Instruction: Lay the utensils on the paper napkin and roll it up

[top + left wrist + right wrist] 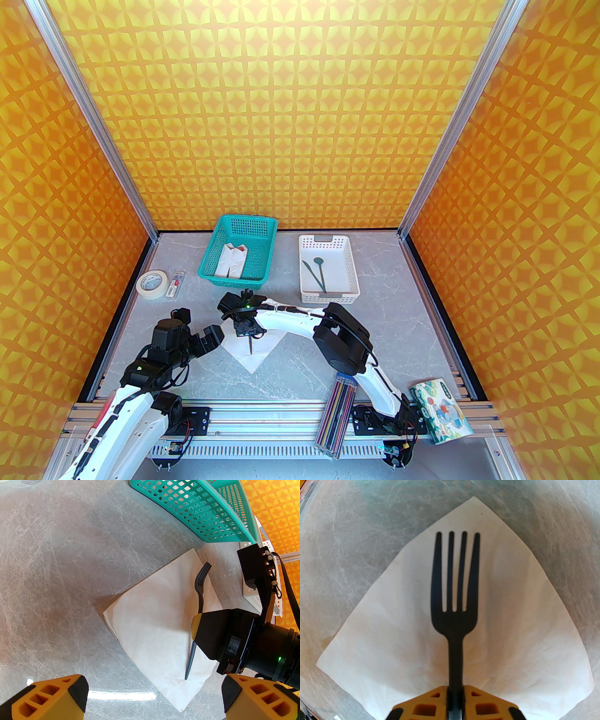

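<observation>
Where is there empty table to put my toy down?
Bare table lies right of the white basket, beyond the tissue pack, and between paper napkin and pencil case. Crowded at the napkin: left pincer, right pincer, fork.

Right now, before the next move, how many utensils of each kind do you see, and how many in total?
Fork: 1, held in the right pincer over the paper napkin
Spoon: 1, in the white basket
Knife: 1, in the same basket
Total: 3
</observation>
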You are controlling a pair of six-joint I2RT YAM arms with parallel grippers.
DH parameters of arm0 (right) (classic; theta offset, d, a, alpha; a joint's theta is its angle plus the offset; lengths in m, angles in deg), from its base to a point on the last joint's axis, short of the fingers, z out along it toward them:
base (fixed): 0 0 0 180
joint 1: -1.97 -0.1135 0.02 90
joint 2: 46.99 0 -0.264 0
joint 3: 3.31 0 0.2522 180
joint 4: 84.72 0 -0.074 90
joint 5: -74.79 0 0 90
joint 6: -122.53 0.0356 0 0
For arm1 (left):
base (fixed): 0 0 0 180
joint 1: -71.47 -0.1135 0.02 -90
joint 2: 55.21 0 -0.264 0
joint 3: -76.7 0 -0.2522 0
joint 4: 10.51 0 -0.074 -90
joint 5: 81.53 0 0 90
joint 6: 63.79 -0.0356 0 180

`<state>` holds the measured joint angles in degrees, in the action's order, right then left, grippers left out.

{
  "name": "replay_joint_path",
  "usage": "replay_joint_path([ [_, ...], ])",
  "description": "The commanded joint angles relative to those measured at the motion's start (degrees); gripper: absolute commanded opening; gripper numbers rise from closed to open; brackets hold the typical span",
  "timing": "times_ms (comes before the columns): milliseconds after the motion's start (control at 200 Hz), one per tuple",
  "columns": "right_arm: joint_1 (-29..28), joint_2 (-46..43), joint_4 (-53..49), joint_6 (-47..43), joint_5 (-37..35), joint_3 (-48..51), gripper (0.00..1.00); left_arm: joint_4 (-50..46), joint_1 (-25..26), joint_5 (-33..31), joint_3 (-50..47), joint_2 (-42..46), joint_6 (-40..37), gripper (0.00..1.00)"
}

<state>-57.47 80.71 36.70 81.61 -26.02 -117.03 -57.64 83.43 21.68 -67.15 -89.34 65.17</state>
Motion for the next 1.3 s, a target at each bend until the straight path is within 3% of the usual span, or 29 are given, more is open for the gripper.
replay_joint_path([
  [0, 0.55, 1.95, -1.08, 0.72, -1.67, -1.89, 0.16, -1.09, 0.15, -0.86, 1.23, 0.03, -0.92, 0.99],
  [345, 0.73, 2.12, -1.77, 0.27, -2.12, -2.34, 0.23, -1.29, 0.16, -0.91, 1.48, 0.02, -0.93, 0.99],
  [725, 0.73, -0.04, -2.1, -1.6, -1.67, -2.93, 0.23, -2.3, 0.16, -0.91, 2.72, 0.24, -1.52, 0.99],
  [1295, 0.82, -12.5, -2.67, -7.84, -5.12, 1.9, 0.36, -4.79, 0.16, -1.17, 8.6, 3.2, -4.49, 0.99],
])
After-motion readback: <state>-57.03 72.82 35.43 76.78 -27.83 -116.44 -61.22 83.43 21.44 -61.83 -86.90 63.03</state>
